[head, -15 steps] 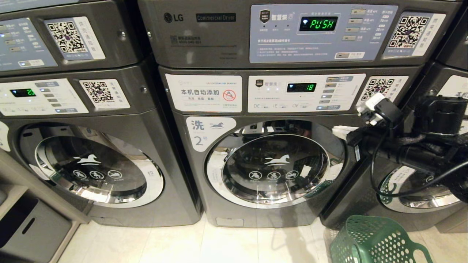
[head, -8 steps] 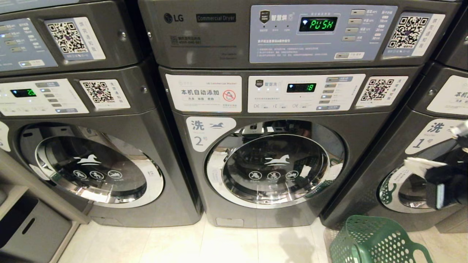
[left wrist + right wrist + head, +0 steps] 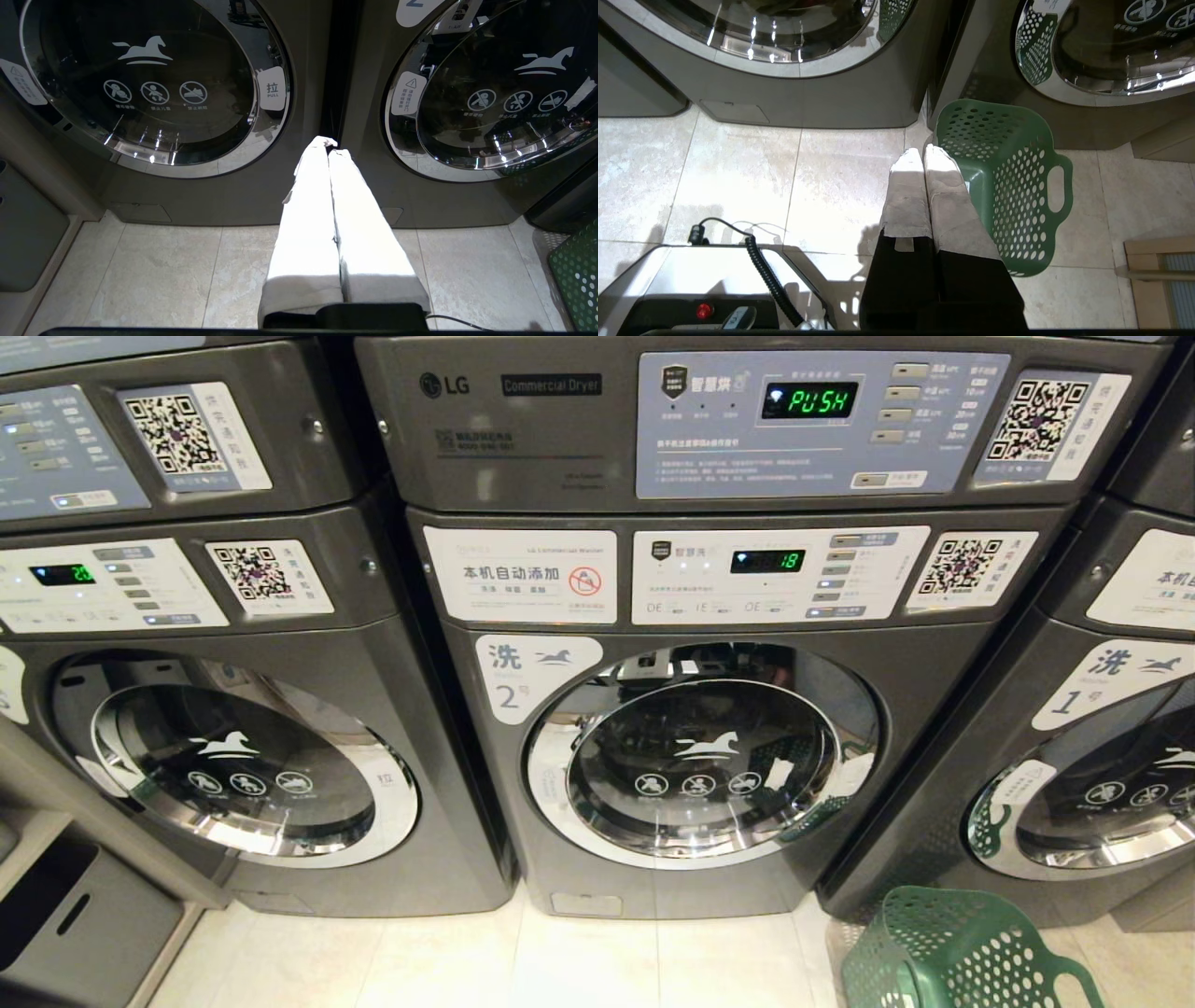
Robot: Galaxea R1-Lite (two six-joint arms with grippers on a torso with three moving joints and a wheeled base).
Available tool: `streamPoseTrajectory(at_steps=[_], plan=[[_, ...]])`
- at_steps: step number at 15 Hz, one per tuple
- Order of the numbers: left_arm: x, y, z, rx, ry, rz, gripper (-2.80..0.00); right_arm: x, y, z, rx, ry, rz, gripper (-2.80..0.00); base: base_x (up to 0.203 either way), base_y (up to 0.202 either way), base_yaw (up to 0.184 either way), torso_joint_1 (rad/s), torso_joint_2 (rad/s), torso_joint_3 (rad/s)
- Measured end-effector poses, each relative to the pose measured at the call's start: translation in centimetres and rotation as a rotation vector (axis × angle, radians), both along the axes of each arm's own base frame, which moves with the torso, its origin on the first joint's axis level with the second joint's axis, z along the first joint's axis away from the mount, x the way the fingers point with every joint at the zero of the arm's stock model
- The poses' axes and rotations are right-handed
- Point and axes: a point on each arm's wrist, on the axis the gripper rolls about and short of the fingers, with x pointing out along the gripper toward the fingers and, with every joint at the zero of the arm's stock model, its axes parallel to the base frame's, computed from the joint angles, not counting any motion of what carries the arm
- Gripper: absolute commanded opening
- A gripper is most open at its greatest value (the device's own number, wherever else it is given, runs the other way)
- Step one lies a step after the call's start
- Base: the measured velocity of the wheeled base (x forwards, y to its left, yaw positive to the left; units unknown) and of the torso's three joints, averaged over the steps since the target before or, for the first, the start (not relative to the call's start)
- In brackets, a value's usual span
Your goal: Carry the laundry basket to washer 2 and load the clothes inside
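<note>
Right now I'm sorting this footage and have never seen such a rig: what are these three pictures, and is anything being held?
They come from a two-armed robot on wheels in a laundry room. The wide picture is from its head camera, facing washer 2, whose round door is closed; neither arm shows there. The other two come from cameras on the wrists, looking along the fingers. The left gripper points at the gap between two machines, fingers pressed together, holding nothing. The right gripper is also shut and empty, beside the laundry basket. That green basket stands on the tiled floor before the neighbouring washer 1, and looks empty. No clothes are visible.
</note>
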Motion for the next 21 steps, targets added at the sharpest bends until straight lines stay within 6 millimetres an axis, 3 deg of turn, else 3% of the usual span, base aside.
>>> streamPoseTrajectory(at_steps=[7,13,21], plan=[[0.0,0.0,0.0,0.0,0.0,0.0,-2.8,-1.0,0.1,-1.0,-0.028,-0.063,0.024,-2.8,0.0,0.0,0.0,0.0,0.0,0.0],[0.0,0.0,0.0,0.0,0.001,0.001,-2.8,-2.6,0.0,-1.3,-0.009,-0.27,0.039,-2.8,0.0,0.0,0.0,0.0,0.0,0.0],[0.0,0.0,0.0,0.0,0.001,0.0,-2.8,-2.8,0.0,-1.4,0.071,-0.298,0.009,-2.8,0.0,0.0,0.0,0.0,0.0,0.0]])
